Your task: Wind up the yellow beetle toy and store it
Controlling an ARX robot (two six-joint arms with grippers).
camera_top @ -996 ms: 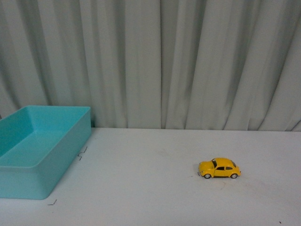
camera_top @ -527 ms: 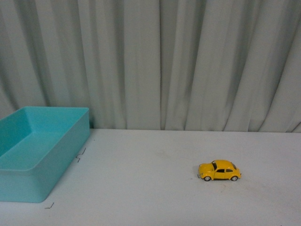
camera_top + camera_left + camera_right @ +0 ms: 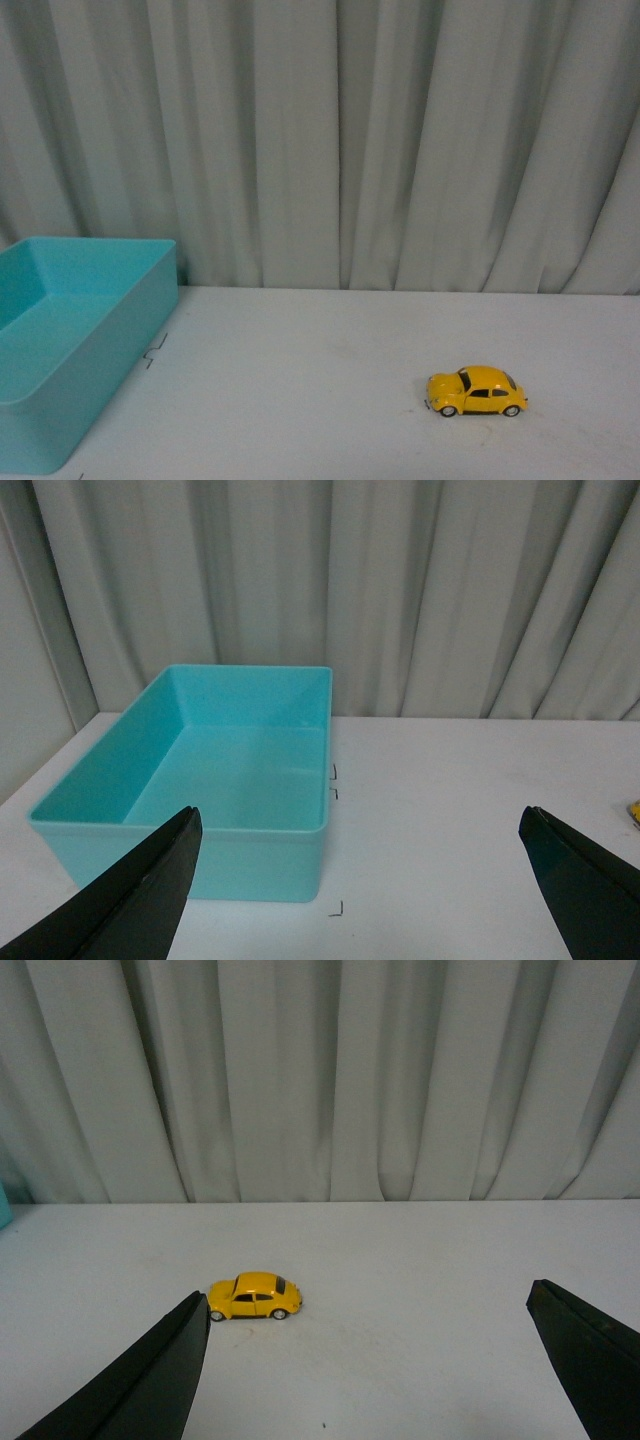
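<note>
Little has changed on the table (image 3: 300, 380) itself: over the last second only the front view has drifted, pushing the bin (image 3: 35, 435) leftward and the car (image 3: 477, 391) a touch lower, so neither seems to have moved. The car stands on its wheels, well apart from the bin, untouched; left gripper (image 3: 360, 815) and right gripper (image 3: 368, 1295) gape wide and empty, winding not yet begun.
</note>
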